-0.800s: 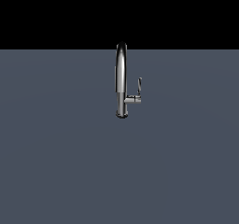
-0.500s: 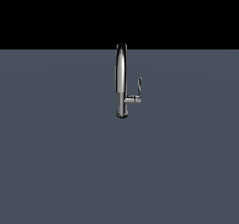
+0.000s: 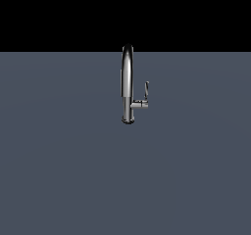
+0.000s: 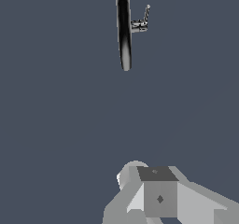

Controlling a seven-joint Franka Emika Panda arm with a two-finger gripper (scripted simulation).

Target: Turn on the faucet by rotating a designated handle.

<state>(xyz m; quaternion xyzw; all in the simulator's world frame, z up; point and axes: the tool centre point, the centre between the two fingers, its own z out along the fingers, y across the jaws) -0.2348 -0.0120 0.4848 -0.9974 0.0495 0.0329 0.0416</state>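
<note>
- The handle (image 3: 146,89) is a thin chrome blade standing nearly upright at the end of a short horizontal stub, at about 3 o'clock from the faucet's lower stem in the exterior view. The wrist view shows it too (image 4: 146,14), tilted a little away from the stem.
- The faucet (image 3: 127,84) stands upright on a round base on the flat grey surface (image 3: 73,170), its arched top just reaching the dark band behind. It sits a little above the middle of the exterior view, toward 12 o'clock.
- Nothing touches the faucet or its lever; the blade looks unturned, so I judge the task not yet begun.
- The gripper does not appear in the exterior view. The wrist view shows only grey blocky parts of the arm (image 4: 158,195), well apart from the faucet. The fingertips are not visible, so I cannot tell whether the fingers are spread or together.
- The step in hand, as I read it, is the approach: carry the hand across the open surface to the lever's side of the stem.
- To do it well, come in clear of the tall spout and meet the blade near its free tip, where a push gives most turn about the stub.
- Push broadside against the flat blade; it is slim and shiny, so an edge-on contact may slip off.
- Keep the push following the blade's arc, not straight into the stem.
</note>
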